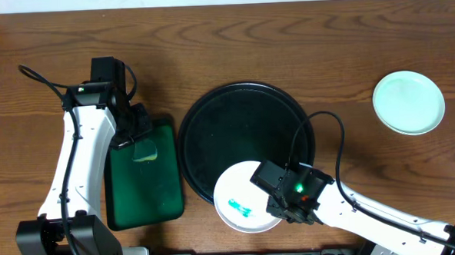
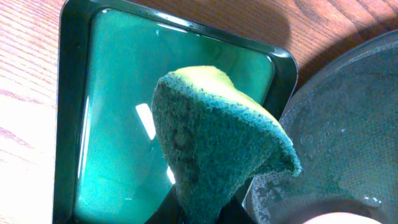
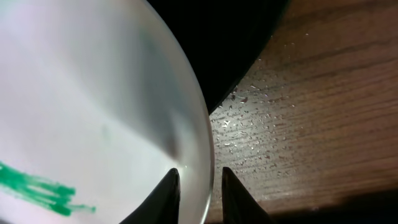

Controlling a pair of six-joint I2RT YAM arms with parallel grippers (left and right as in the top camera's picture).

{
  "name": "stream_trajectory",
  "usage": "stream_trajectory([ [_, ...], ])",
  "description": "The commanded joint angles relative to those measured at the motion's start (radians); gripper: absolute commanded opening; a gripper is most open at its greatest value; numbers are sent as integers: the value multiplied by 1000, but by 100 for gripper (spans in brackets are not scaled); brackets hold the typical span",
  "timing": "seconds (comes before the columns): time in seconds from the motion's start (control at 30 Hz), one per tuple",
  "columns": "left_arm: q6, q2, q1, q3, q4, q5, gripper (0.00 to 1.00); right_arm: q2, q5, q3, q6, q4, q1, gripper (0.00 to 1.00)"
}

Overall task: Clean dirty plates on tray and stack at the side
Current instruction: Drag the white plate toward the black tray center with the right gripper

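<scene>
Closing on the rim of the smeared plate (image 3: pixel 93 106), the right gripper (image 3: pixel 199 173) has one finger on each side, right at the lip. A hold that thin could let the plate slip or tip on the lift, or scrape along the black tray (image 1: pixel 235 119), whose near edge it hangs past. The left gripper (image 1: pixel 135 134) is clamped on the sponge (image 2: pixel 217 143) above the green tray (image 2: pixel 112 93). I can't see how deep the fingers will bite. The table (image 3: pixel 311 93) has droplets on it. A clean plate (image 1: pixel 409 102) sits far right.

Teal-smeared plate (image 1: pixel 238 205) on front rim of black tray (image 1: pixel 235 127), pale-mint plate (image 1: pixel 409 102), perhaps stacked, well apart.
</scene>
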Motion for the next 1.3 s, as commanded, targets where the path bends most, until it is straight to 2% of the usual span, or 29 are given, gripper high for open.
stream_trajectory([
  [0.0, 14, 9, 5, -5, -6, -12, 7, 8, 12, -32, 40, 11, -14, 19],
  [0.13, 14, 9, 5, -5, -7, -11, 7, 8, 10, -32, 40, 14, -14, 20],
  [0.2, 14, 9, 5, -5, -7, -11, 7, 8, 10, -32, 40, 14, -15, 13],
  [0.23, 14, 9, 5, -5, -7, -11, 7, 8, 10, -32, 40, 15, -15, 2],
  [0.27, 14, 9, 5, -5, -8, -11, 7, 8, 10, -32, 40, 15, -15, 1],
  [0.4, 14, 9, 5, -5, -10, -11, 7, 7, 11, -32, 8, 30, -14, 1],
  [0.73, 14, 9, 5, -5, -11, -11, 7, 0, 160, 76, -225, 26, -47, 1],
  [0.83, 14, 9, 5, -5, -11, -4, 7, 0, 184, 119, -299, 43, -135, 1],
  [0.93, 14, 9, 5, -5, -17, -4, 7, 13, 154, 121, -383, 108, -291, 1],
  [1.07, 14, 9, 5, -5, -18, -5, 7, 92, 132, 121, -472, 179, -395, 1],
  [1.27, 14, 9, 5, -5, -18, -5, 7, 309, 71, 121, -542, 319, -404, 1],
])
